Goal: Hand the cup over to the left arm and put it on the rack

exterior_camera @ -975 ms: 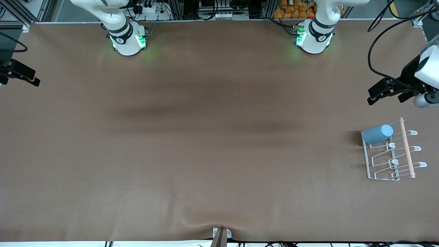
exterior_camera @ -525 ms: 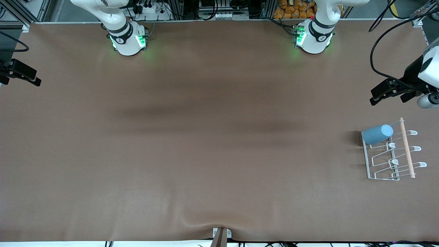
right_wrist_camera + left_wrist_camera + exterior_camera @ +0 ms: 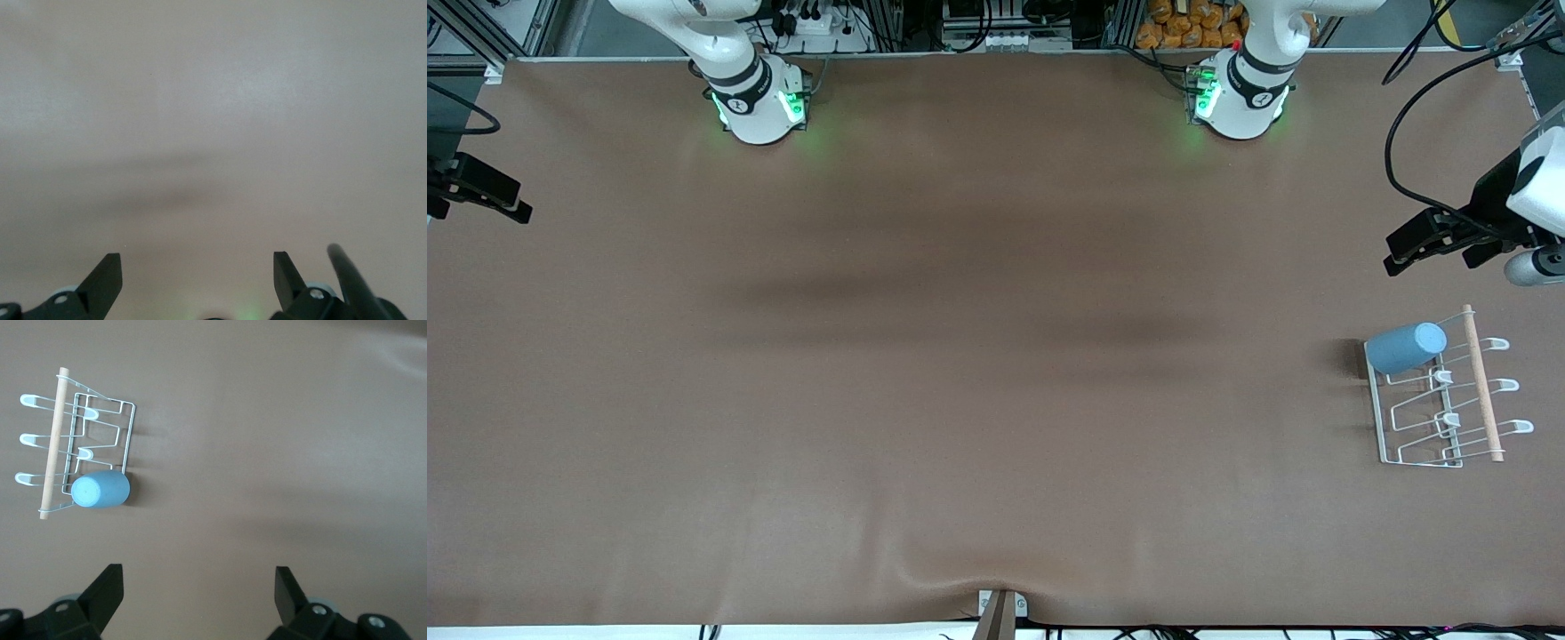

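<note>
The cup (image 3: 1405, 348) lies on its side across the rack (image 3: 1440, 391) row farthest from the camera, base toward the rod (image 3: 1482, 382), mouth hidden, while the left gripper (image 3: 1409, 249) and right gripper (image 3: 503, 203) hang wide open, empty, partly cut off at the table's ends.

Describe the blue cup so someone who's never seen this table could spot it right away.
Start at the brown table and go to the left arm's end, where a white wire rack with a light wooden rod sits. The cup lies on its side across the rack row farthest from the front camera. It is the only coloured thing there: a plain light-blue tumbler without a handle.
</note>
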Available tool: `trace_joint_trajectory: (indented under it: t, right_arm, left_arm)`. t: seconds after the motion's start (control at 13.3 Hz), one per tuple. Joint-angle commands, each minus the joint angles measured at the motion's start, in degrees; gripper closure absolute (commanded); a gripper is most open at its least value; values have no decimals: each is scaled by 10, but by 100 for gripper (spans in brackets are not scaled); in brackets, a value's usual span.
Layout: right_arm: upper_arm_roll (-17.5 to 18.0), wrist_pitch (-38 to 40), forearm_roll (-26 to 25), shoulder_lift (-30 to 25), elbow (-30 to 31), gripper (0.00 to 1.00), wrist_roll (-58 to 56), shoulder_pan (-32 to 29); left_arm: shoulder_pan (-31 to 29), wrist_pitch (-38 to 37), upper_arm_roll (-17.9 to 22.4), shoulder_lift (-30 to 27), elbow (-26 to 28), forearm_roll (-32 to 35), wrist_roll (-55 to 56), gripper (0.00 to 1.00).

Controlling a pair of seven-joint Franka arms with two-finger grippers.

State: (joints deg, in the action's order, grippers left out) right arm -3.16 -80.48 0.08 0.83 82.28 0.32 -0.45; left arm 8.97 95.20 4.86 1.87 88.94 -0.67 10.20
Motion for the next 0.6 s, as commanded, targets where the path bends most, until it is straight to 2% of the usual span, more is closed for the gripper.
trace_joint_trajectory:
  t: [0.0, 0.53]
  right_arm:
    - [3, 6, -10, -5, -5, 0, 5, -3]
    - [1, 7, -10, -6, -5, 0, 2, -3]
  left_arm:
    - [-14, -6, 10, -1, -4, 12, -7, 0]
    - [-52, -6, 11, -1, -4, 28, -44, 0]
